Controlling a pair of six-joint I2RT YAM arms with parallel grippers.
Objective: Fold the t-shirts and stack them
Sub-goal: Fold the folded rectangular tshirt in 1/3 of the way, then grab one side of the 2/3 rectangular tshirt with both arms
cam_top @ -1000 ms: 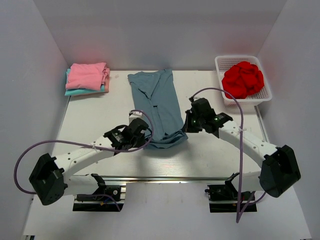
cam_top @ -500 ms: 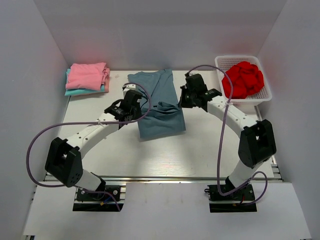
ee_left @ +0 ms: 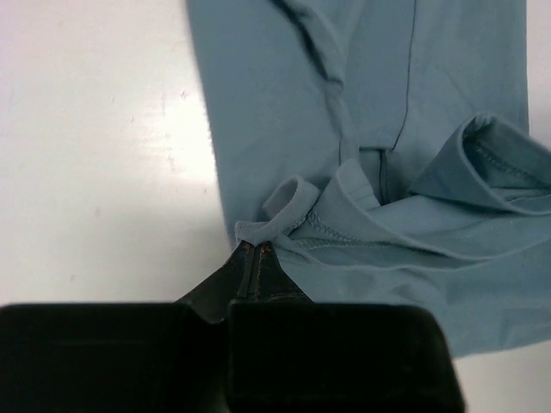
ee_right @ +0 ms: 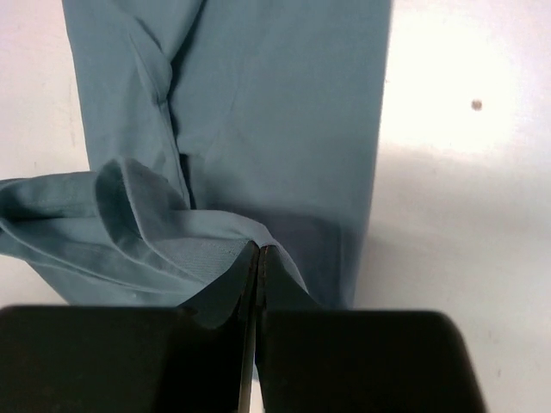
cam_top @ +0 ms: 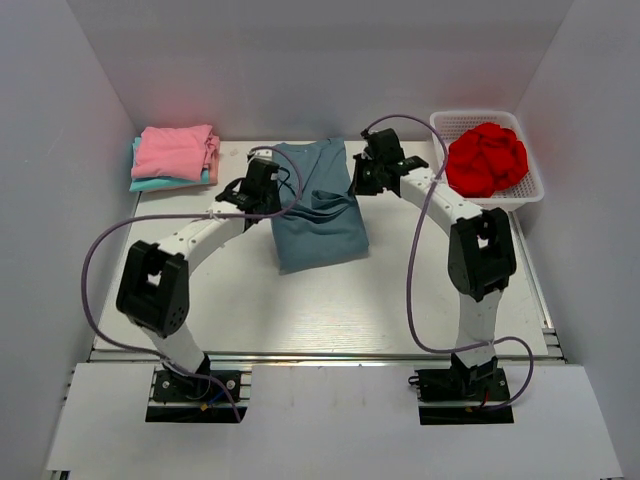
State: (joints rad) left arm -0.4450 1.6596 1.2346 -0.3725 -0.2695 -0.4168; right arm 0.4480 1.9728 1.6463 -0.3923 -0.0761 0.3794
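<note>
Note the change over the last second: both arms have swept away from their bases, drawing the near hem of the dusty blue-grey short-sleeved cloth t-shirt (cam_top: 322,235) up over its own body toward the collar. The shirt lies mid-table and is now roughly half as long. The crosswise fold is under way but not yet laid flat.

The left gripper (ee_left: 256,250) is pinched tight on a curled piece of stitched hem. The right gripper (ee_right: 259,250) is clamped likewise on the opposite hem corner. Expect release next, then a fresh grip on the same blue-grey shirt mid-table.

Limits of view:
- From above, the wrists mask both pinch points.
- Each wrist camera crops the shirt, so you cannot confirm hem-to-collar alignment.
- The folded teal t-shirt (cam_top: 150,184) shows only as an edge beneath the pink one.
- The crumpled bright red t-shirt (cam_top: 487,158) in the white plastic mesh basket (cam_top: 445,122) may be one garment or several — you cannot tell.
</note>
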